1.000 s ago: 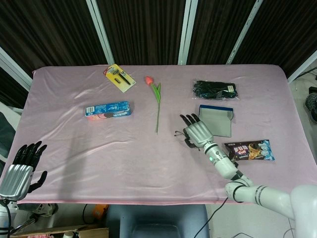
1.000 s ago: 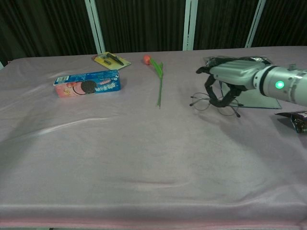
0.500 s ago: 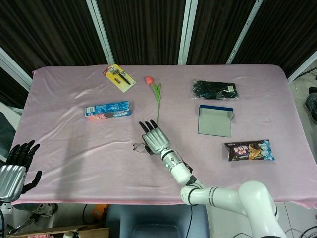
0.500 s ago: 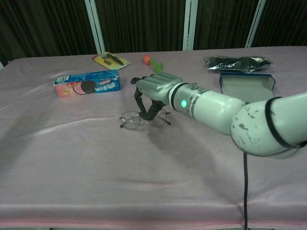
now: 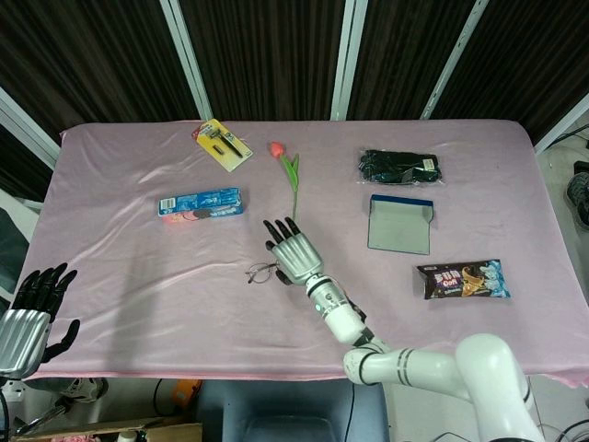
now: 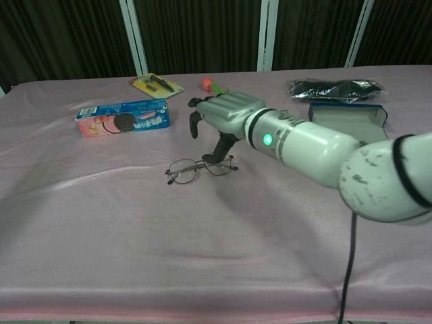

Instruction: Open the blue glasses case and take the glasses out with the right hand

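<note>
Glasses [image 6: 199, 169] flat on the pink cloth, well left of the blue glasses case [image 5: 400, 224], lid up. Left hand [image 5: 35, 308] off the near-left corner, fingers apart, empty. Right hand [image 6: 223, 115] above the glasses, fingers loosened, thumb tip by the frame, contact unclear.

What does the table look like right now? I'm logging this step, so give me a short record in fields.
case: blue case lies open on the table, nothing in it
glasses: glasses lie on the cloth, left of the case
right hand: right hand is above the glasses, its thumb down near the frame; contact unclear
left hand: left hand at the table's near left edge, fingers apart, holding nothing
other things: cookie box, tulip, snack bag
</note>
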You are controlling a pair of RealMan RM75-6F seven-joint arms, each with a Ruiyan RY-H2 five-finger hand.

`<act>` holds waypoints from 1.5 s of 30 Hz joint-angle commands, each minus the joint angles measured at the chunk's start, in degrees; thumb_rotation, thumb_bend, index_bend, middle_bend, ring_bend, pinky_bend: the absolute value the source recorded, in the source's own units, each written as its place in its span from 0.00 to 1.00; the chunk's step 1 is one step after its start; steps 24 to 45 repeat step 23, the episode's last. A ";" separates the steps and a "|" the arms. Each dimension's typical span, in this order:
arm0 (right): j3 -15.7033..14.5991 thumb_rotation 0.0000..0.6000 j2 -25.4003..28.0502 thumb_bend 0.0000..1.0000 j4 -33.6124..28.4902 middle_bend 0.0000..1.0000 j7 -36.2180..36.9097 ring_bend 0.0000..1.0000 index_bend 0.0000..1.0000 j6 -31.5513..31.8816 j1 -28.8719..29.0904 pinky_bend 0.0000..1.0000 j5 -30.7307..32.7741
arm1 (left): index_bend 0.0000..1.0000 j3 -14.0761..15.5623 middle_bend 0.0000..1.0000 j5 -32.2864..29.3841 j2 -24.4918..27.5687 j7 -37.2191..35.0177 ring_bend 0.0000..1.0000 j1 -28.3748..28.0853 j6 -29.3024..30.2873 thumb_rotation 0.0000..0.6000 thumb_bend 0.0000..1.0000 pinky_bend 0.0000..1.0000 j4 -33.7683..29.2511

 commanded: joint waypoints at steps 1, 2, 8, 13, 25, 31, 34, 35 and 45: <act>-7.68 1.00 16.19 0.43 -18.15 0.03 1.60 0.00 0.34 10.23 -10.89 0.00 -6.97 | 0.00 -0.17 0.00 -0.05 0.25 -0.62 0.00 0.37 0.78 1.00 0.39 0.02 0.00; -9.60 1.00 19.52 0.43 -21.15 0.02 1.78 0.00 0.31 12.61 -13.27 0.00 -8.43 | 0.00 -0.31 0.00 -0.17 0.32 -0.86 0.00 0.49 1.06 1.00 0.39 0.02 0.03; -20.59 1.00 34.13 0.42 -28.45 0.00 8.21 0.00 0.17 28.98 -29.99 0.00 -15.05 | 0.00 -1.36 0.00 -1.64 0.15 -1.10 0.00 0.87 1.86 1.00 0.39 0.02 0.26; -22.96 1.00 34.22 0.40 -21.14 0.00 21.60 0.00 0.16 40.09 -40.93 0.00 -20.36 | 0.00 -1.64 0.00 -2.21 -0.24 0.11 0.00 0.46 0.94 1.00 0.39 0.02 0.13; -20.52 1.00 34.32 0.40 -15.54 0.00 31.03 0.00 0.16 39.08 -44.87 0.00 -24.03 | 0.00 -1.79 0.00 -2.49 -1.37 3.24 0.00 0.12 0.23 1.00 0.39 0.00 -0.07; -20.52 1.00 34.32 0.40 -15.54 0.00 31.03 0.00 0.16 39.08 -44.87 0.00 -24.03 | 0.00 -1.79 0.00 -2.49 -1.37 3.24 0.00 0.12 0.23 1.00 0.39 0.00 -0.07; -20.52 1.00 34.32 0.40 -15.54 0.00 31.03 0.00 0.16 39.08 -44.87 0.00 -24.03 | 0.00 -1.79 0.00 -2.49 -1.37 3.24 0.00 0.12 0.23 1.00 0.39 0.00 -0.07; -20.52 1.00 34.32 0.40 -15.54 0.00 31.03 0.00 0.16 39.08 -44.87 0.00 -24.03 | 0.00 -1.79 0.00 -2.49 -1.37 3.24 0.00 0.12 0.23 1.00 0.39 0.00 -0.07; -20.52 1.00 34.32 0.40 -15.54 0.00 31.03 0.00 0.16 39.08 -44.87 0.00 -24.03 | 0.00 -1.79 0.00 -2.49 -1.37 3.24 0.00 0.12 0.23 1.00 0.39 0.00 -0.07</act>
